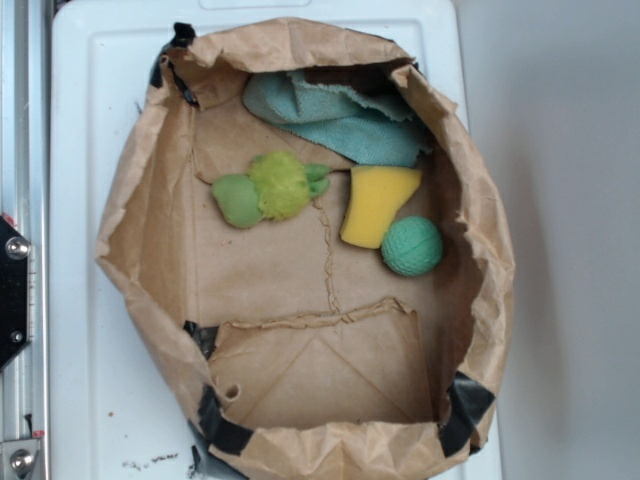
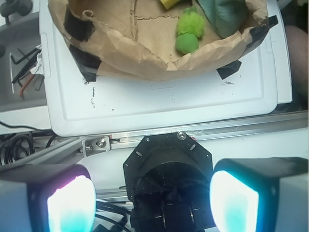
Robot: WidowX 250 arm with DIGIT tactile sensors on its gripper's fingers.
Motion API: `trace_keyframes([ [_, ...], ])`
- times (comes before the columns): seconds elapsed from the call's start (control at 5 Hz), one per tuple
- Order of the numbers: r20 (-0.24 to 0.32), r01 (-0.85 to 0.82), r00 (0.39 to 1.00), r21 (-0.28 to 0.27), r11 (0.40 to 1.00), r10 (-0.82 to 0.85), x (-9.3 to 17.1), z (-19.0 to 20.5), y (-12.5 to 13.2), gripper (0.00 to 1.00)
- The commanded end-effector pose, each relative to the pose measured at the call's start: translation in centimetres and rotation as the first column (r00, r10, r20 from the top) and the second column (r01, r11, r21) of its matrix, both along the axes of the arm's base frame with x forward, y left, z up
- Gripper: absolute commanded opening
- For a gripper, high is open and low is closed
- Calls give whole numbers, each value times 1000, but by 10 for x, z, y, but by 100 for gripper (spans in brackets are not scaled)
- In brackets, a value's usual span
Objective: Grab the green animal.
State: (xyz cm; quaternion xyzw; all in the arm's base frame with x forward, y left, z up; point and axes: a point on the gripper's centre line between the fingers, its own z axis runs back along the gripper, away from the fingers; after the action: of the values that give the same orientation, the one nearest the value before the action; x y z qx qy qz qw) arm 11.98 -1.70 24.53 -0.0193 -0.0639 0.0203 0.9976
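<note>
Green animal [image 1: 268, 188] lying in the brown paper bag [image 1: 140, 220] beside a yellow sponge [image 1: 374, 204], gripper [image 2: 152, 200] spread wide, well apart, holding nothing

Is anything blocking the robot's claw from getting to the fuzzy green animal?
Yes: the paper bag's rim rises between the open gripper and the green animal in the wrist view. Nothing covers the animal from above.

Fuzzy lime-green animal [image 1: 270, 188] lies sideways on the bag floor.
</note>
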Motion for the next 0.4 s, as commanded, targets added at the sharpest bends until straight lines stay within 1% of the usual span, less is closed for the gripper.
trace_keyframes([
  [0.0,0,0,1000,0,1000,0,0,0,0,100],
  [0.2,-14,-61,998,69,996,62,46,-25,15,100],
])
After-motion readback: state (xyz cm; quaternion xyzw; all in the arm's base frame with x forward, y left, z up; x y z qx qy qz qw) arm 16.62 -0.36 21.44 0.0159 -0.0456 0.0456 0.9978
